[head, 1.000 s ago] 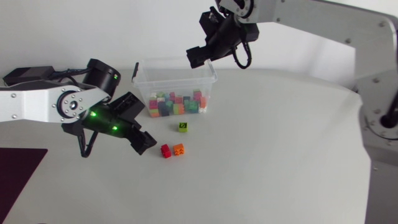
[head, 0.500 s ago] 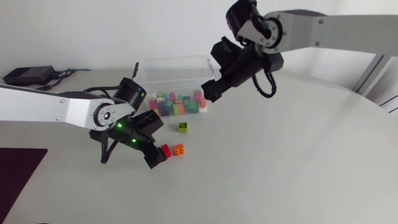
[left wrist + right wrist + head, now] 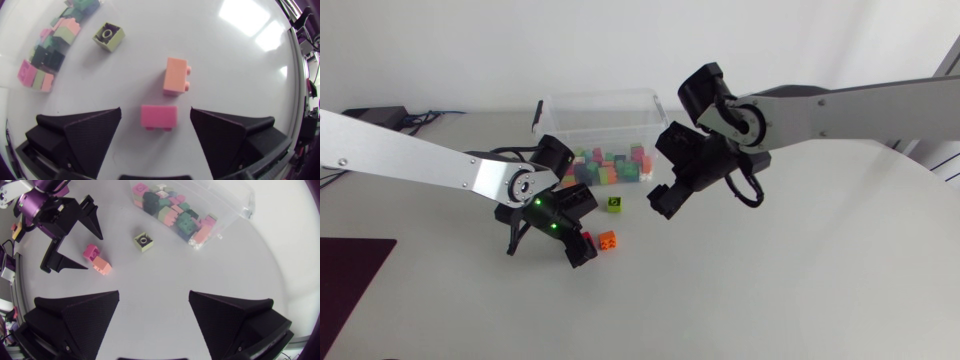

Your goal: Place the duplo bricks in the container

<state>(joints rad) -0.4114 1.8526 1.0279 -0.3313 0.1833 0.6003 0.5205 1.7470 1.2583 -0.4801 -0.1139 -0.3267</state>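
- Now: L gripper (image 3: 155, 111) is spread wide, fingers either side of the red brick (image 3: 159, 117) w/ gaps on both sides, not touching it.
- Red brick lies on the table (image 3: 770, 280); orange brick (image 3: 176, 76) is just beside it, ahead of the gripper.
- Green brick (image 3: 108, 35) sits apart, nearer the container (image 3: 552, 118), which holds many bricks.
- R gripper (image 3: 154, 294) is also wide open, holding nothing, near the green brick.

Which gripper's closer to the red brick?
Left. The left gripper straddles the red brick, open fingers either side, not touching. The right gripper hangs farther off, beside the green brick.
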